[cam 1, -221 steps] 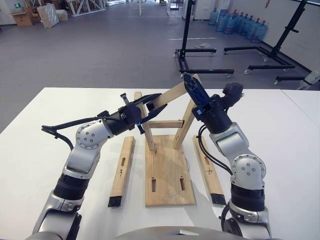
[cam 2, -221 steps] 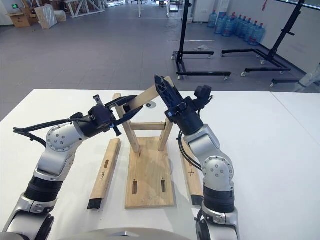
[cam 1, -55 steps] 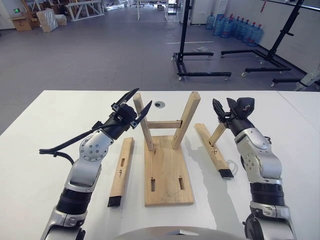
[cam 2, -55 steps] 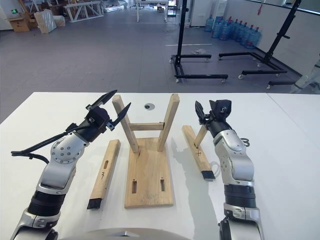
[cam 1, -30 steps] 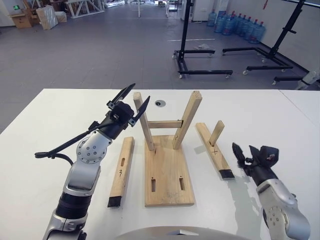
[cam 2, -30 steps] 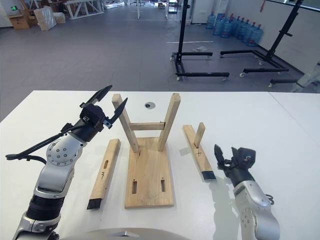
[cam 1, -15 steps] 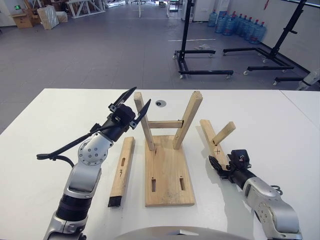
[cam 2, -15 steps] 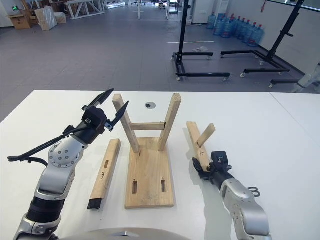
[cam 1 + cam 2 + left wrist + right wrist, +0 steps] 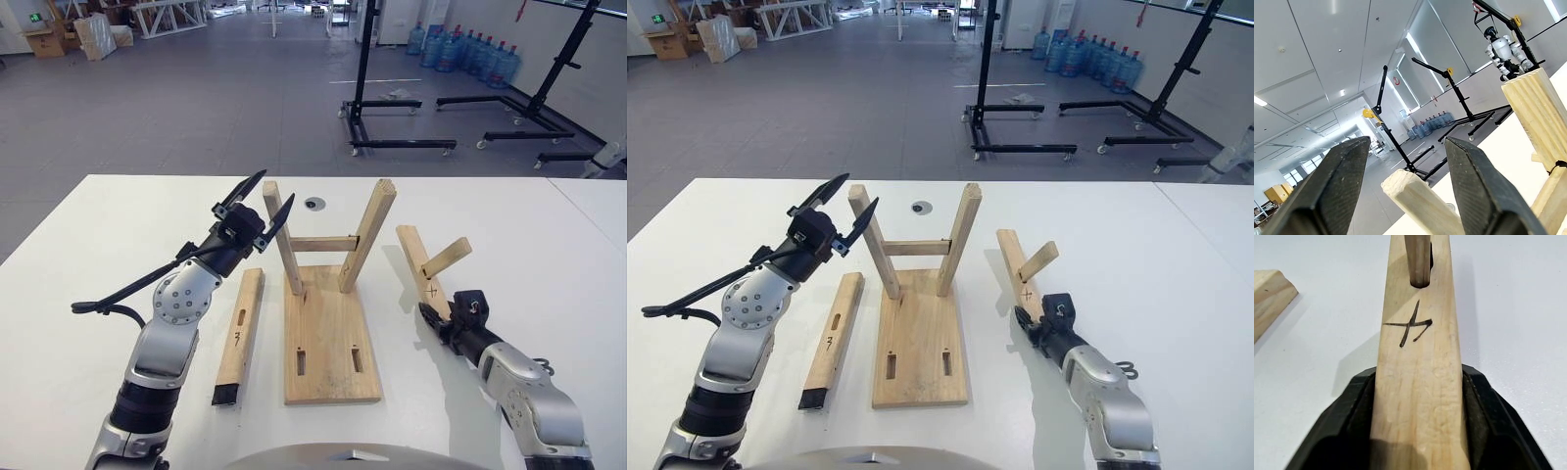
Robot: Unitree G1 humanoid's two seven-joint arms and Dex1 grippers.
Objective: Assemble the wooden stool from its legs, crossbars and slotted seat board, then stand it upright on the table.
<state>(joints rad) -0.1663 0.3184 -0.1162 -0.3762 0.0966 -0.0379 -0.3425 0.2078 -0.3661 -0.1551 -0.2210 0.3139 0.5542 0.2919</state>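
1. The seat board [image 9: 330,338] lies flat in the middle of the table [image 9: 78,225]. 2 upright legs [image 9: 367,235] stand in it, joined by a crossbar [image 9: 323,243].
2. The left tool [image 9: 278,185] is spread open just short of one upright leg's top.
3. The right tool [image 9: 1419,382] clamps the marked leg [image 9: 419,264], which carries a peg [image 9: 449,257].
4. A spare leg [image 9: 239,333] lies left of the board.

Silver-grey left arm [image 9: 181,299] and right arm [image 9: 527,394] have rounded joint housings with black ring cuffs. A black cable [image 9: 86,305] trails off the left. Left gripper [image 9: 278,185] and right gripper [image 9: 435,317]: black, tapered fingers.
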